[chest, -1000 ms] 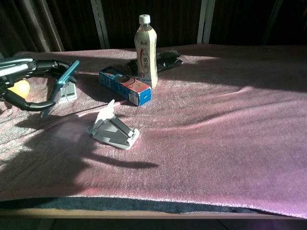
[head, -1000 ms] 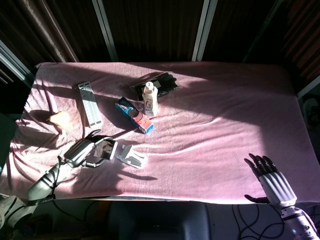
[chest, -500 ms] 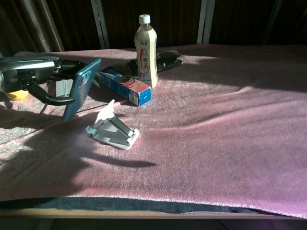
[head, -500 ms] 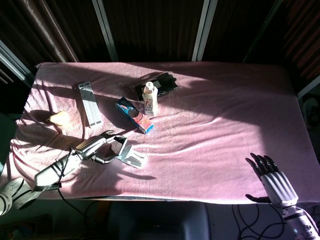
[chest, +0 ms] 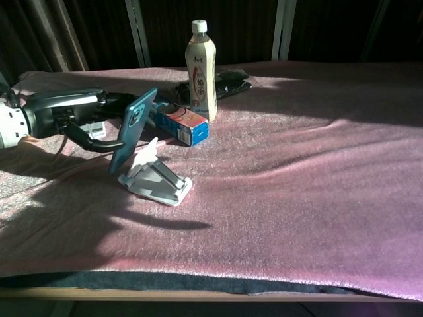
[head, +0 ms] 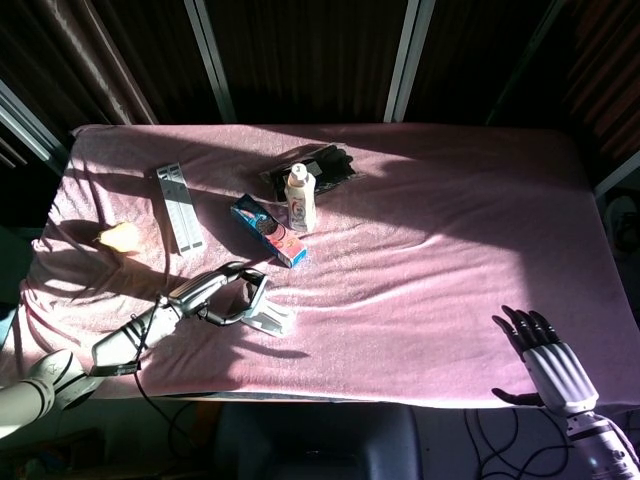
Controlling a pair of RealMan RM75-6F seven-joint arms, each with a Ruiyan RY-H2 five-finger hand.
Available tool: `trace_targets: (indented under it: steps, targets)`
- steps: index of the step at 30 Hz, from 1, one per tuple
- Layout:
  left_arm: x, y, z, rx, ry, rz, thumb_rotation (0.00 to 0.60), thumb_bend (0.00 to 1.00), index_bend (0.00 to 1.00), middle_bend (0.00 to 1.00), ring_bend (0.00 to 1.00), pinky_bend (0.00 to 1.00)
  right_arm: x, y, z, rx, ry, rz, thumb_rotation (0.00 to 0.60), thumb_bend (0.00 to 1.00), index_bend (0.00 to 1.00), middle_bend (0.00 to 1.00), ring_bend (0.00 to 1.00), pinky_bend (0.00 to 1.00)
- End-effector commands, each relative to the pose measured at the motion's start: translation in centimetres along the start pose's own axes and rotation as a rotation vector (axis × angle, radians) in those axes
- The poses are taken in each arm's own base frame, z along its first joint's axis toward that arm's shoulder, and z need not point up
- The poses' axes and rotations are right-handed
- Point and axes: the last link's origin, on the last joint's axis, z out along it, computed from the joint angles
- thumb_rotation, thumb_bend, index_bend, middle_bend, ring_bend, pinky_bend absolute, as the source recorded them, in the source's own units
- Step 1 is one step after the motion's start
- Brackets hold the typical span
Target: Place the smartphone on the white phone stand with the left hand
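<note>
You have a table covered with a pink cloth (head: 430, 260). Strong sunlight falls on it, with long dark shadows near the left side. Behind the table the room is dark, with vertical pale bars (head: 403, 60) against a dark wall.

Take the white phone stand (chest: 156, 178) as your landmark; it sits on the cloth, in the front left part of the table. The smartphone (chest: 132, 131) is just left of the stand, above its left end. It has a teal back with a small camera ring near the top, and it is nearly upright, tilted a little. In the chest view its lower edge seems to be at the stand's back edge, but you cannot tell if it touches.

Your left hand (chest: 99, 119) is left of the stand and holds the smartphone, with fingers clamped on its edges. Your right hand (head: 545, 350) is far to the right of the stand, at the front edge of the table, with fingers spread apart and nothing in it.

Behind the stand lies a blue box (chest: 173, 119), and just behind the box a bottle (chest: 201, 69) stands upright. A black object (chest: 231, 82) lies behind the bottle. To the far left of the stand are a grey folded bracket (head: 178, 208) and a small yellow thing (head: 120, 237).
</note>
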Motion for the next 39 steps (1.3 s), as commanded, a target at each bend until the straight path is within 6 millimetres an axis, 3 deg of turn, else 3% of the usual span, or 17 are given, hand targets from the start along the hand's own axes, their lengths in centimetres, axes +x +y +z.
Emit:
trace_targets:
  steps: [1, 29, 32, 35, 39]
  targets:
    - [-0.1, 0.1, 0.4, -0.014, 0.000, -0.040, 0.600, 0.40, 0.87, 0.96, 0.48, 0.02, 0.0, 0.1, 0.0, -0.002, 0.002, 0.000, 0.600, 0.11, 0.00, 0.00, 0.00, 0.00]
    - [-1.2, -1.3, 1.8, -0.008, -0.032, -0.069, 0.600, 0.38, 0.83, 0.90, 0.37, 0.00, 0.9, 0.8, -0.7, -0.002, 0.028, 0.042, 0.600, 0.11, 0.00, 0.00, 0.00, 0.00]
    - [-1.3, -1.4, 1.8, -0.004, -0.044, -0.070, 0.600, 0.37, 0.80, 0.83, 0.32, 0.00, 0.9, 0.8, -0.7, 0.005, 0.023, 0.041, 0.600, 0.11, 0.00, 0.00, 0.00, 0.00]
    - [-1.4, -1.5, 1.8, 0.000, -0.053, -0.055, 0.600, 0.36, 0.73, 0.70, 0.24, 0.00, 0.9, 0.8, -0.8, 0.009, 0.022, 0.042, 0.600, 0.11, 0.00, 0.00, 0.00, 0.00]
    - [-1.6, -1.5, 1.8, 0.004, -0.059, -0.045, 0.600, 0.34, 0.48, 0.42, 0.10, 0.00, 0.9, 0.8, -0.8, 0.012, 0.021, 0.038, 0.600, 0.11, 0.00, 0.00, 0.00, 0.00]
